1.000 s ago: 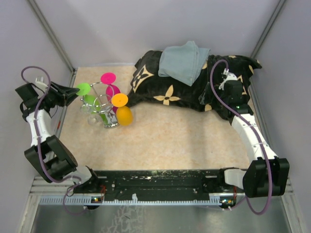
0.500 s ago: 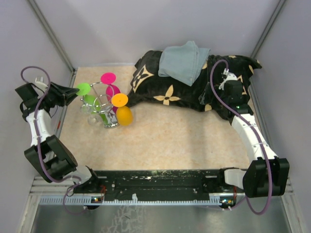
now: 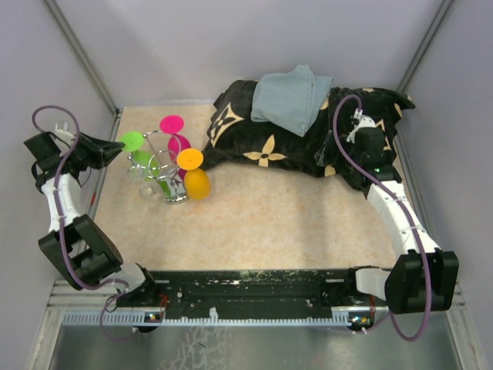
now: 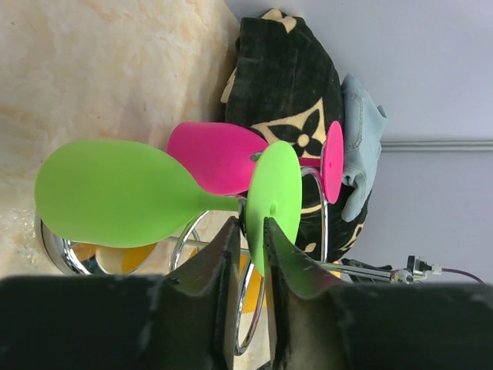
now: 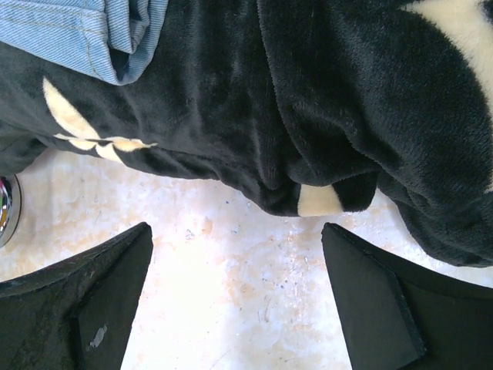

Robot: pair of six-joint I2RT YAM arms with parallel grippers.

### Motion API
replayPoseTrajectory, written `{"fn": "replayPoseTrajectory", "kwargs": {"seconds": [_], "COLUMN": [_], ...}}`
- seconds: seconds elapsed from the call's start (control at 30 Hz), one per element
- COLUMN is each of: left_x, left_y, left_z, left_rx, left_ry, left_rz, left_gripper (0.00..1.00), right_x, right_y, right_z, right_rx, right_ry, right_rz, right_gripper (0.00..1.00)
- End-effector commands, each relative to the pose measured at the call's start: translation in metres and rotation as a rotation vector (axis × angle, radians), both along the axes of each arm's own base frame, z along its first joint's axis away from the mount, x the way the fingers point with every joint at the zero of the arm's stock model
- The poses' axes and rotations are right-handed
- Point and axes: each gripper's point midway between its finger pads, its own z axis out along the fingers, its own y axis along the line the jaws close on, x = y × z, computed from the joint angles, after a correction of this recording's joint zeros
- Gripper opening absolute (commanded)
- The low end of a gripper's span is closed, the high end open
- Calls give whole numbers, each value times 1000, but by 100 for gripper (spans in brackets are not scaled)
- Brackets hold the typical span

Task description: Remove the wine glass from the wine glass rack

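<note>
The chrome wine glass rack (image 3: 171,179) stands at the table's left with three plastic glasses hung upside down: green (image 3: 142,159), pink (image 3: 177,140) and orange (image 3: 197,183). My left gripper (image 3: 115,146) reaches in from the left and is shut on the rim of the green wine glass's round foot (image 3: 132,141). In the left wrist view the fingers (image 4: 250,223) pinch that foot (image 4: 273,189). The green bowl (image 4: 115,193) points left, with the rack's wire ring (image 4: 254,308) behind. My right gripper (image 5: 236,227) is open and empty beside the black blanket (image 5: 308,116).
A black blanket with cream flower shapes (image 3: 293,142) lies at the back right, with folded blue denim (image 3: 291,96) on it. Grey walls enclose the table. The rack's round base (image 4: 58,247) rests on the beige tabletop (image 3: 262,216).
The left gripper and the green glass foot have not visibly moved. The right arm has not moved.
</note>
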Motion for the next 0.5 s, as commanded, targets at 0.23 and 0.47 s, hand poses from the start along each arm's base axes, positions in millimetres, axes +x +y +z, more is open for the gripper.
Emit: {"fn": "replayPoseTrajectory", "kwargs": {"seconds": [0.23,0.47], "left_x": [1,-7], "left_y": [1,-5], "left_z": [12,25], "left_rx": [-24,-107], "left_ry": [-29,-35], "left_rz": [10,17], "left_gripper": [0,0], "right_x": [9,8], "right_y": [2,2], "right_z": [23,19], "right_rx": [16,13], "right_ry": [-80,-71], "right_rz": [11,16], "right_gripper": [91,91]}}
